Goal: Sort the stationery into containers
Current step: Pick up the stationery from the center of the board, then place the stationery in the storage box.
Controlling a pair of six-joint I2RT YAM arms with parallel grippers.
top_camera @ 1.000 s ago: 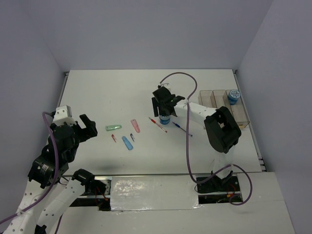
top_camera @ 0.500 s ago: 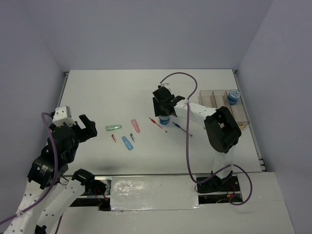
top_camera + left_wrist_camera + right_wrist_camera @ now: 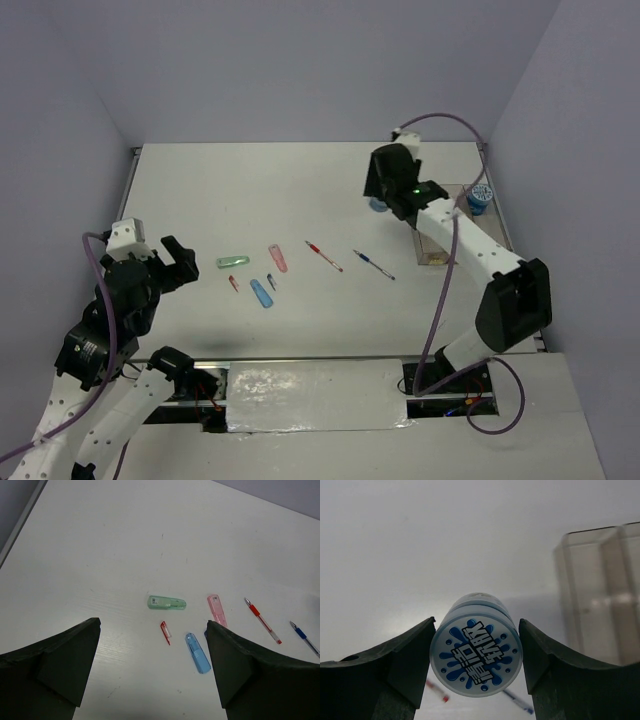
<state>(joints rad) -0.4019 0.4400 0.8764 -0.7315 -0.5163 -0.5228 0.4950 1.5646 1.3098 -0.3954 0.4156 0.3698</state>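
Note:
My right gripper [image 3: 476, 625] is shut on a round blue-and-white roll [image 3: 476, 652], held in the air just left of the clear containers [image 3: 600, 580]. From above, that gripper [image 3: 385, 195] hangs beside the bins [image 3: 495, 245]; a second roll [image 3: 480, 197] stands in the far-right bin. On the table lie a red pen [image 3: 323, 255], a blue pen [image 3: 373, 264], green [image 3: 232, 262], pink [image 3: 277, 258] and blue [image 3: 261, 293] oblong pieces, and a red clip [image 3: 233, 283]. My left gripper [image 3: 180, 263] is open, left of them. Its wrist view shows the green piece [image 3: 166, 602] ahead of the open gripper [image 3: 152, 625].
Grey walls enclose the white table on three sides. My right arm stretches over the bins from its base at the near right. A purple cable loops above the right wrist. A taped strip runs along the near edge.
My right gripper closed on the roll beside the pens, lifted it and carried it back and right toward the bins. The left arm stayed still.

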